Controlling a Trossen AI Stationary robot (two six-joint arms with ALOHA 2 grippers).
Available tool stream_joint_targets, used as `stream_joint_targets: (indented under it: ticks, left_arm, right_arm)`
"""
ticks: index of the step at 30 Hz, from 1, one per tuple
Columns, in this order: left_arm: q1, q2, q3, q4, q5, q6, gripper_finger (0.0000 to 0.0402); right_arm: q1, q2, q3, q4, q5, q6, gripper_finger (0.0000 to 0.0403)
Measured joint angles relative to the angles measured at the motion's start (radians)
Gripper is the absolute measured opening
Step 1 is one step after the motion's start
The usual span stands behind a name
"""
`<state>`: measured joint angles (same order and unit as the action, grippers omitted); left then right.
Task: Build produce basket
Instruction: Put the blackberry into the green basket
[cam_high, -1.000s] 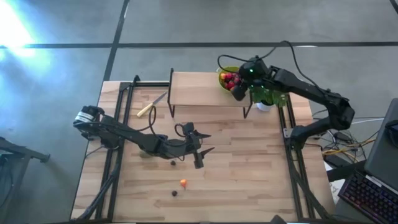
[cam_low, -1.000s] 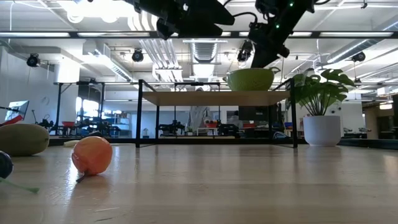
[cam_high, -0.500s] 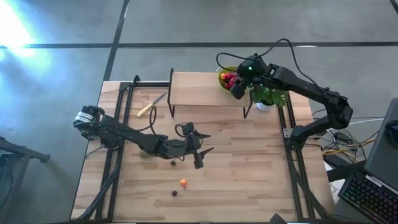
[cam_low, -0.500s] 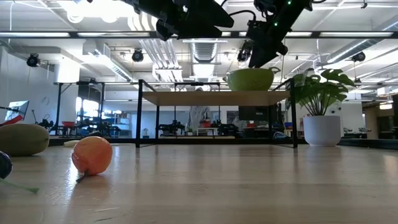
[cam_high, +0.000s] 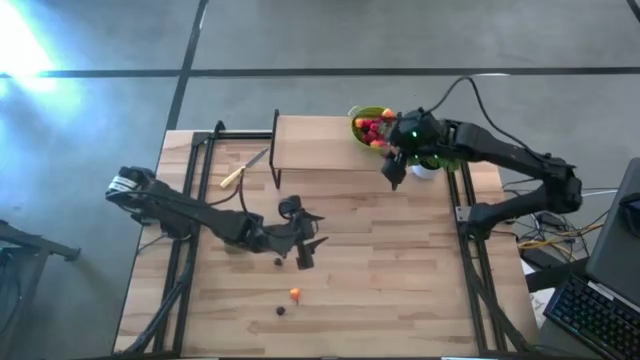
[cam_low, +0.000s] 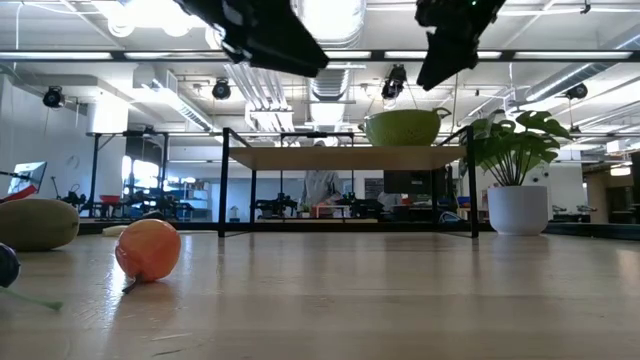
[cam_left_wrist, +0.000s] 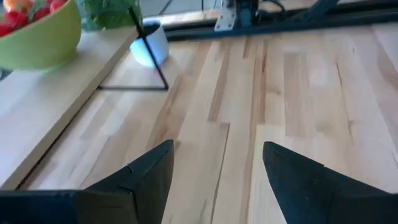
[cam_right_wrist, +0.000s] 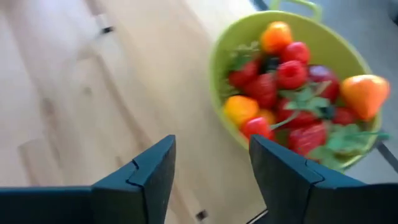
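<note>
1. Right gripper now off the basket, shifted out past the shelf's front edge near the plant; a second ago over the basket's rim.
2. Fingers apart, nothing between them.
3. Left gripper pulled slightly back toward the table's middle left; hovering above the wood, jaws spread and empty.
4. Basket on the shelf's right end, just beside the plant, filled with red and orange fruit.
5. Loose on the table: orange fruit near the front, dark berry just beside it, another dark berry close to the left gripper.
6. Low view: orange fruit up close, brownish-green oval fruit at the far left, basket up on the shelf.
7. Knife with a yellow handle lying beside the shelf's left end.
</note>
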<state>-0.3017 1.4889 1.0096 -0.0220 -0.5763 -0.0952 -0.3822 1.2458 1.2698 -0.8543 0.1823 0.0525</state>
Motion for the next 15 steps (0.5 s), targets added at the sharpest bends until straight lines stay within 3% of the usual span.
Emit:
stream_joint_targets:
  ticks: [7, 15]
  left_arm:
    - [-0.028, -0.039, 0.0, -0.26, 0.002, -0.109, 0.0252]
    - [-0.115, -0.008, 0.0, -0.488, 0.112, -0.125, 0.0252]
  right_arm:
    - [0.131, -0.067, -0.087, -0.002, 0.001, 0.056, 0.0173]
    - [0.204, -0.127, -0.22, 0.03, 0.002, 0.099, 0.0154]
